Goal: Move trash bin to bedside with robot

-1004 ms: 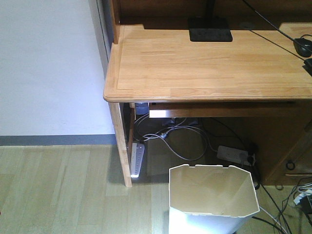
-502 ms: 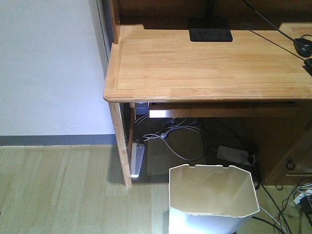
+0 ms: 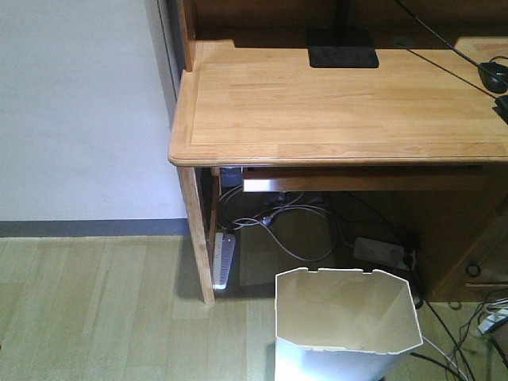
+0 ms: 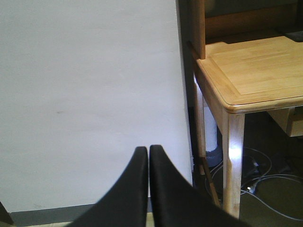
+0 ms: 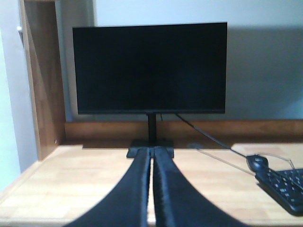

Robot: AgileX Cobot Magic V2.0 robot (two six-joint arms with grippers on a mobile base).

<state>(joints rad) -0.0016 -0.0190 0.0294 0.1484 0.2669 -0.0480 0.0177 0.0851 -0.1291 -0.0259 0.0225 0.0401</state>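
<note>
The bin [image 3: 347, 311] stands on the floor [image 3: 95, 309] near the table [image 3: 317, 103]. The left tool [image 4: 144, 149] and right tool [image 5: 151, 150] are both pressed together.

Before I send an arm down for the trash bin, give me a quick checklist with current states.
1. Upright, empty-looking trash bin: ok.
2. Jaws open on the left gripper: not ok, shut and pointing at the wall.
3. Jaws open on the right gripper: not ok, shut, above the desk, facing the monitor.
4. Floor beside the bin clear: not ok, cables lie close on its right.
5. Route to the bedside: cannot tell, no view shows it.
</note>
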